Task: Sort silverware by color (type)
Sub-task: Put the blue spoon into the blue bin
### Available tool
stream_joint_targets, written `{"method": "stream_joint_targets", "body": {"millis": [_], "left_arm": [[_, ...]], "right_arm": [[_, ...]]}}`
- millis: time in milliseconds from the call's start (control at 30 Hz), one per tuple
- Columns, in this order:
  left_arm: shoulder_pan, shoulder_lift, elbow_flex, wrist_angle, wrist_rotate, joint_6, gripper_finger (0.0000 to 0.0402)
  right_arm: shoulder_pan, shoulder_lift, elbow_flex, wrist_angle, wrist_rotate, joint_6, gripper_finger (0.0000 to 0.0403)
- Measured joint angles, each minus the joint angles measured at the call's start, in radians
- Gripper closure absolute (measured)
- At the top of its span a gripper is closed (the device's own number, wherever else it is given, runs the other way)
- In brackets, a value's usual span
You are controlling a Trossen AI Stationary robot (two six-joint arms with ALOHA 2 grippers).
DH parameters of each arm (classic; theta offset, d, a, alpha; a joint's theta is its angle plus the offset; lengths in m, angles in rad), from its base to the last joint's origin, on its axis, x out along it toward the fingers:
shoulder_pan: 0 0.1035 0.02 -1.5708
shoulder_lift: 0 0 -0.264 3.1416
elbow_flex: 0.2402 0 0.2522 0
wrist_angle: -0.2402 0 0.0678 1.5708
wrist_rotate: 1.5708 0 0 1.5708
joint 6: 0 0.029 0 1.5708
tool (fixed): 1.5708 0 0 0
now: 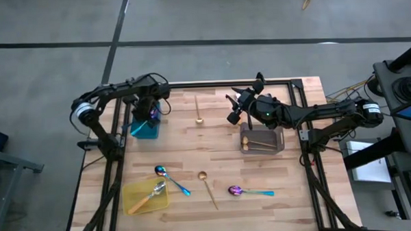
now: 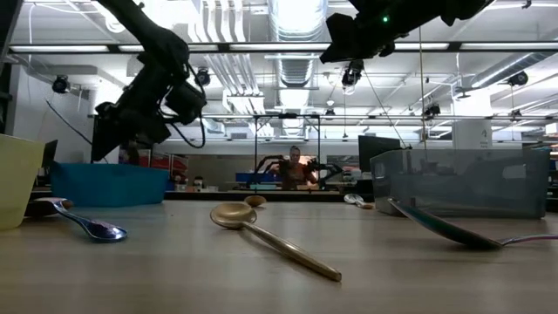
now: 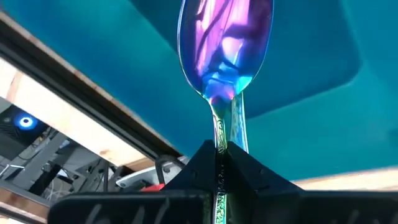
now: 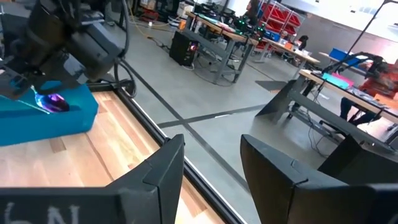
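Left gripper (image 3: 219,168): fingers clenched on the thin stem of an iridescent blue-purple spoon (image 3: 224,46), bowl pointing away from the wrist, glossy and mirror-smooth. Directly past the bowl lies the smooth plastic floor of the teal rectangular tray (image 1: 145,128). In the high view the left gripper (image 1: 145,108) hangs over that tray at the far left part of the light plank-wood table (image 1: 213,149), close to the black metal frame rail along the table's edge.

Right gripper (image 4: 211,163): fingers released, spread with a clear gap and nothing between them. In the high view it (image 1: 234,109) sits above the far centre-right of the table, just beyond the grey rectangular tray (image 1: 262,138), which holds thin gold spoons. Its wrist view looks across the far table edge to the room floor.

Open room: the middle band of the table between the two trays is bare wood except one small gold spoon (image 1: 198,114) lying near the far edge.

Near side: a translucent yellow tray (image 1: 146,196) at the near left holds a silver spoon with orange handle (image 1: 148,197). Just beside it lies a blue-purple spoon with teal handle (image 1: 171,178). A long slim gold spoon (image 1: 207,186) lies near centre, and another purple-bowled, teal-handled spoon (image 1: 249,191) lies to its right, apart from it.
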Motion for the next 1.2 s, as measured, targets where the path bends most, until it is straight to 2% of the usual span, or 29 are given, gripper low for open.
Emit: {"method": "stream_joint_targets", "body": {"millis": [433,1200], "left_arm": [[0.017,0.073,0.0,0.08,0.006,0.044,0.0396],[0.016,0.073,0.0,0.129,0.006,0.044,0.0382]], "right_arm": [[-0.016,0.0,0.0,-0.015,0.0,0.001,0.0252],[-0.02,0.0,0.0,-0.02,0.0,0.002,0.0252]]}}
